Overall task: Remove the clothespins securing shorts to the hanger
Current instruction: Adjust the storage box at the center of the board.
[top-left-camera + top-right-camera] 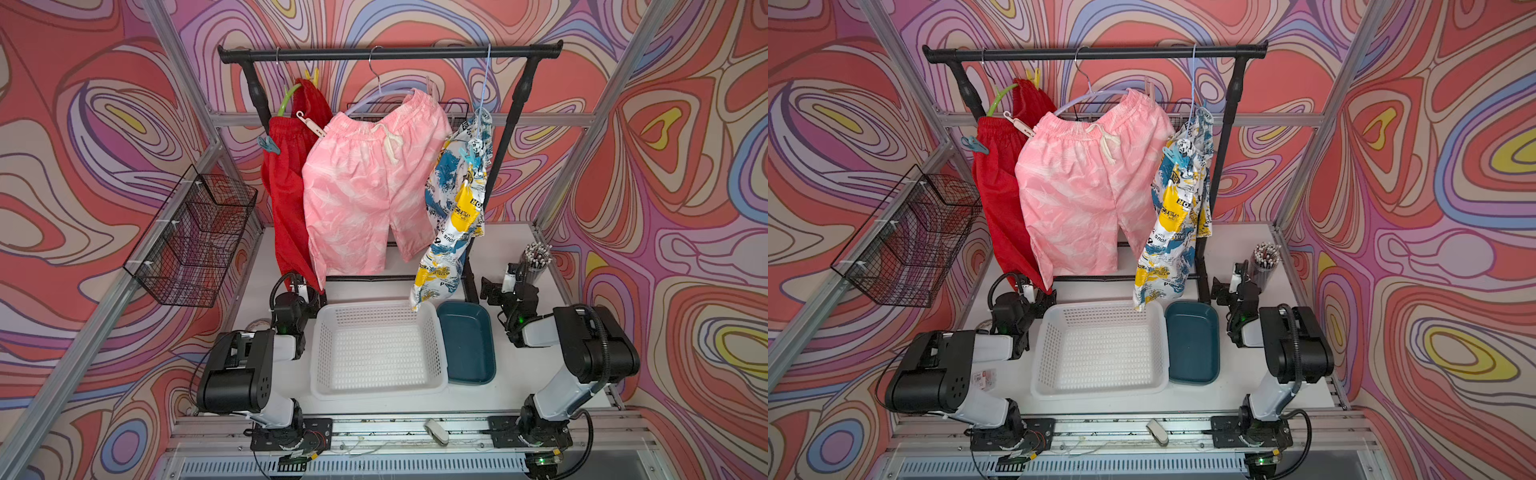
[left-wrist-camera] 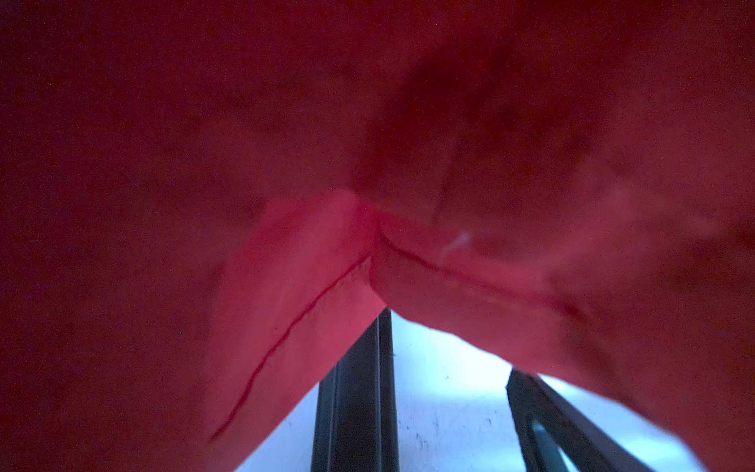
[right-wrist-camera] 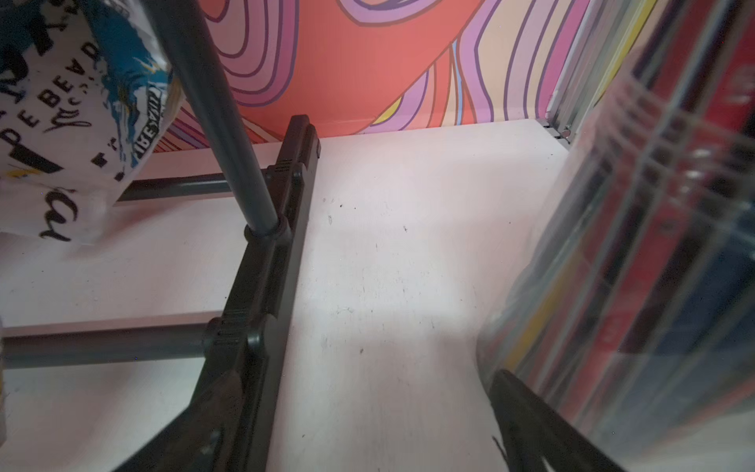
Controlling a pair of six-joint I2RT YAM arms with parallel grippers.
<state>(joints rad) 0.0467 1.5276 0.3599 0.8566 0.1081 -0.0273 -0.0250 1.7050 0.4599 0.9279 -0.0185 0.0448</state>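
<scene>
Three shorts hang from hangers on a black rack in both top views: red shorts (image 1: pixel 286 195), pink shorts (image 1: pixel 365 187) and printed shorts (image 1: pixel 455 208). On the red pair sit a yellow clothespin (image 1: pixel 311 77) and a teal-grey clothespin (image 1: pixel 268 144). Two pale clothespins hold the pink waistband, and a light blue clothespin (image 1: pixel 469 156) pinches the printed pair. My left gripper (image 1: pixel 300 286) is low, under the red hem, open; red cloth (image 2: pixel 367 143) fills its wrist view and hides one finger. My right gripper (image 1: pixel 498 284) is open by the rack's foot (image 3: pixel 278 253), holding nothing.
A white slotted basket (image 1: pixel 378 388) and a teal tray (image 1: pixel 467 376) lie between the arms. A black wire basket (image 1: pixel 199 232) hangs on the left frame. A clear cup of sticks (image 1: pixel 536 259) stands just beside the right gripper. A small grey object (image 1: pixel 435 430) lies on the front rail.
</scene>
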